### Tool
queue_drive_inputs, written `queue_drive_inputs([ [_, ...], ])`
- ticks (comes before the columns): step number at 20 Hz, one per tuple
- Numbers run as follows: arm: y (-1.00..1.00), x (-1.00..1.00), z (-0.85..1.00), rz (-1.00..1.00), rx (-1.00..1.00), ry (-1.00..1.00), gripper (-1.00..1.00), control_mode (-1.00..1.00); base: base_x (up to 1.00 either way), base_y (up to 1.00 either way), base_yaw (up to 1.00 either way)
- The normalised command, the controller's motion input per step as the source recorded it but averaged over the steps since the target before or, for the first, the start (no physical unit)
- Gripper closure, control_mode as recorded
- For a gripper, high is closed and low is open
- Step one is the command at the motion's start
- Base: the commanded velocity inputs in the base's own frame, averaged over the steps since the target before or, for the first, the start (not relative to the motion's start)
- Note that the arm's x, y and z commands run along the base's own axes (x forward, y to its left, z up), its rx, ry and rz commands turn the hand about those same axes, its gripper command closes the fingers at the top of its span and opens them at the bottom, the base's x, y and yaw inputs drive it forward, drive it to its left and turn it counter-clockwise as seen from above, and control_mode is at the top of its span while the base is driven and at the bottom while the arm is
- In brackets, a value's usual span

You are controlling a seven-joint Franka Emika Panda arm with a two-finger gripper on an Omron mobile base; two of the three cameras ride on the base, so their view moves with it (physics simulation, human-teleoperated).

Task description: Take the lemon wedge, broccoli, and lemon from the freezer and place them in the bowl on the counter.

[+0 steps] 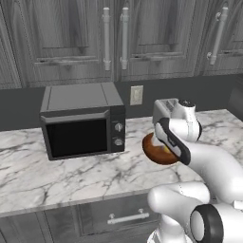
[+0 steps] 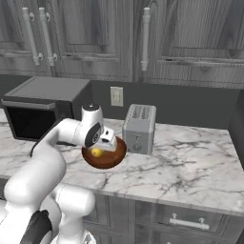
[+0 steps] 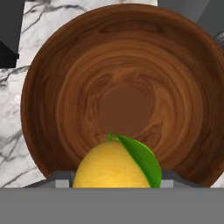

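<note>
The tool (image 2: 106,143) grips the lemon (image 3: 114,165), hanging just over the empty bowl (image 3: 65,87) on the counter (image 2: 190,162). Best to lower slightly toward the middle, then release gently.

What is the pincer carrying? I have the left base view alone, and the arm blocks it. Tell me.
Observer: The pincer grips a small yellow lemon with a green leaf, as the hand view shows.
Operator: Tell me where it hangs.
Observer: Above the round reddish-brown wooden bowl, off its middle, inside the rim.
Operator: Report what the bowl holds.
Observer: The hand view shows bare wood grain on its floor, with no broccoli or wedge there.
</note>
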Motion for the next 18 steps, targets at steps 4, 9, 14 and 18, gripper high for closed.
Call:
queue_drive_inputs([
  [4,-0.07,0.31,-0.13,0.05,0.0,0.02,1.0,-1.0,0.0,0.0,0.0],
  [9,0.0,0.13,-0.32,0.0,0.0,0.0,1.0,-1.0,0.0,0.0,0.0],
  [14,-0.03,0.16,-0.29,0.01,0.0,0.0,1.0,-1.0,0.0,0.0,0.0],
  [18,-0.03,0.17,-0.2,0.0,0.0,0.0,1.0,-1.0,0.0,0.0,0.0],
])
